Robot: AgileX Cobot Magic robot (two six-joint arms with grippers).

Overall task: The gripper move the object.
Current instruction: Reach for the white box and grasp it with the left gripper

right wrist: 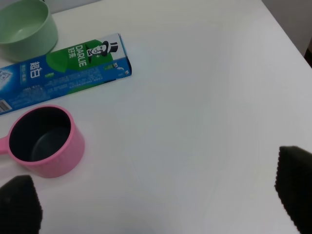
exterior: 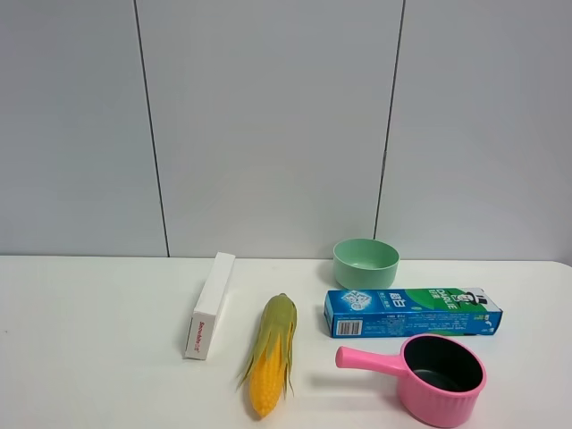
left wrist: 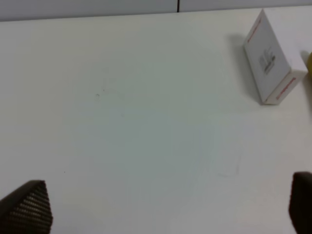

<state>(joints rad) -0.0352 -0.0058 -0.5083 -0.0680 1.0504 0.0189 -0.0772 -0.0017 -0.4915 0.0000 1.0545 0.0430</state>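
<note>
Here the white carton (exterior: 210,306) rests on the tabletop (exterior: 89,340), left of centre in the high view. It stands on a long narrow side, and its red-printed end faces the camera. Nothing touches it. Just to its right, with a gap between them, a corn cob (exterior: 273,353) lies roughly parallel to it with the yellow tip nearest the camera.

Further right, a blue-green toothpaste box (exterior: 411,313) lies flat across the tabletop. A green bowl (exterior: 365,263) sits behind the box, close to the wall. A pink saucepan (exterior: 438,375) with a dark inside stands in front of the box, its handle pointing toward the corn cob.

The left pincer (left wrist: 163,209) hangs over bare tabletop with its two ribbed black fingers spread wide apart and nothing between them. In its wrist view the carton is well apart from the fingers, off to one side, and its broad face shows fine grey text.

The right pincer (right wrist: 156,200) is likewise spread wide and grips nothing. It is over bare tabletop, and the saucepan is near one of its fingers. The toothpaste box and bowl are beyond that.

Neither arm shows in the high view.
</note>
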